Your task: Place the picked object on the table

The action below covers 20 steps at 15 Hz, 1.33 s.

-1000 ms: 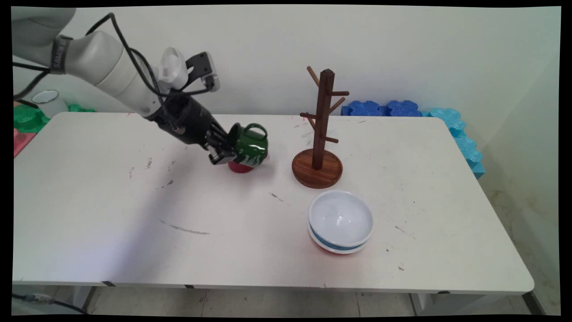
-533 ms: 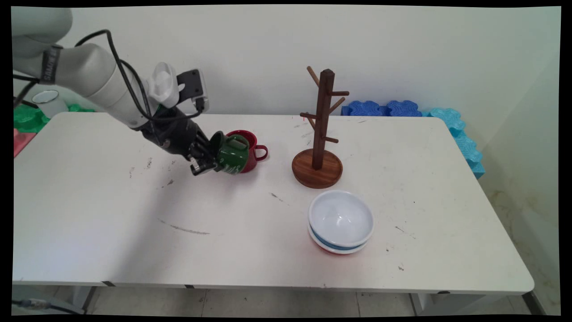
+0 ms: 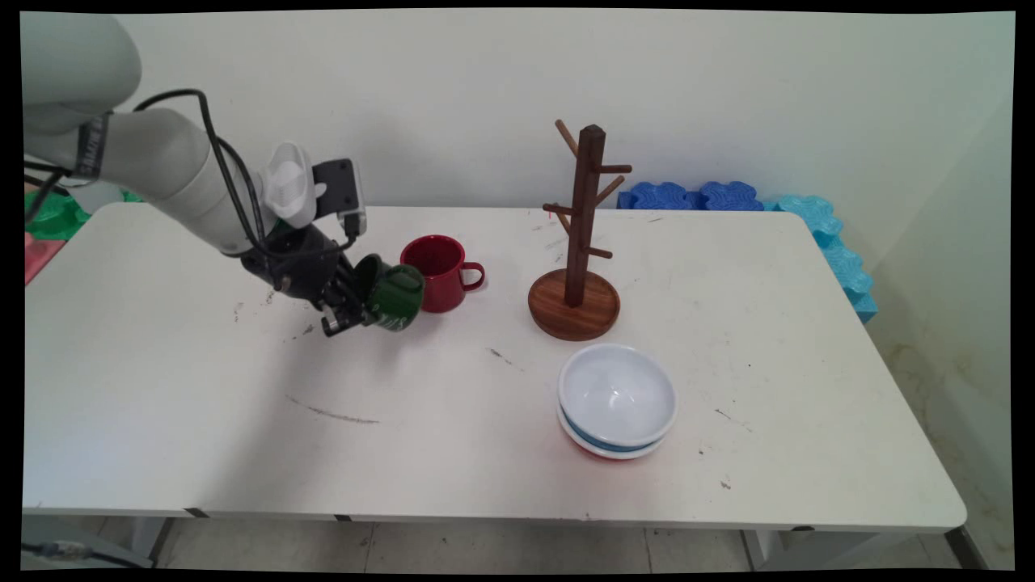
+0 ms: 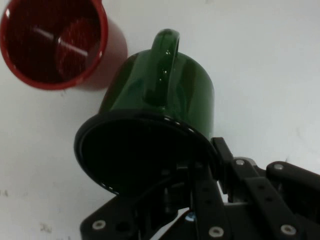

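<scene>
the black gripper (image 3: 353, 305) clamps the rim of a green mug (image 3: 394, 296), one finger inside the mouth and the other against the outer wall, in a grasp that carries the mug tipped on its side with its opening turned back toward the arm. in the hand view the dark rim of the green mug (image 4: 150, 130) sits right over the gripper's linkage (image 4: 205, 200), its handle pointing up and away, which suggests the rim pinch was chosen to leave the handle free. the mug hangs low over the white table (image 3: 202, 436), left of centre and just beside a red mug (image 3: 441, 272) that stands upright with its handle to the right; from the pictures it cannot be told whether the two touch. farther right stands a wooden mug tree (image 3: 578, 234), its pegs bare, on a round base. in front of it rests a stack of bowls (image 3: 617, 402), a white one on top. blue foam pieces (image 3: 728, 196) lie along the wall behind the table's far right corner.
</scene>
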Motion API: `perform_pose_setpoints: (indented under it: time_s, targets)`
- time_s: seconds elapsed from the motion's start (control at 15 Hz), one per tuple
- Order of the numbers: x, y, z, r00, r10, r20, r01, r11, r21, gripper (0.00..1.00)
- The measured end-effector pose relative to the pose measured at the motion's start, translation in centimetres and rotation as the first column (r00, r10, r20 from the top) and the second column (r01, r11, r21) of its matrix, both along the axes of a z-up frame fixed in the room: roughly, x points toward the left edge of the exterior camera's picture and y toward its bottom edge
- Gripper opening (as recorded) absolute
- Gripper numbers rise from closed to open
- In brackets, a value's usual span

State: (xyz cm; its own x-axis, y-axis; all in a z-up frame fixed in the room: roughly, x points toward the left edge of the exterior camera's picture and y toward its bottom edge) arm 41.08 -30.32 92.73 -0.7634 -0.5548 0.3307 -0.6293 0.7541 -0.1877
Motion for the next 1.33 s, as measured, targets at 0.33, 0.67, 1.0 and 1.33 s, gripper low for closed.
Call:
perform_pose_setpoints:
  time_s: [0.33,0.67,1.0,1.33]
  targets:
    - [0.4,0.4,-1.4,0.998,-0.002,0.055,0.001,1.0,0.018,0.0]
    - [0.7,0.5,-2.9,0.995,-0.004,0.097,0.001,0.999,0.035,0.0]
    - [0.6,0.5,-4.1,0.993,-0.01,0.119,0.004,0.999,0.046,0.0]
    - [0.5,0.3,-4.9,0.991,-0.013,0.132,0.006,0.999,0.049,0.0]
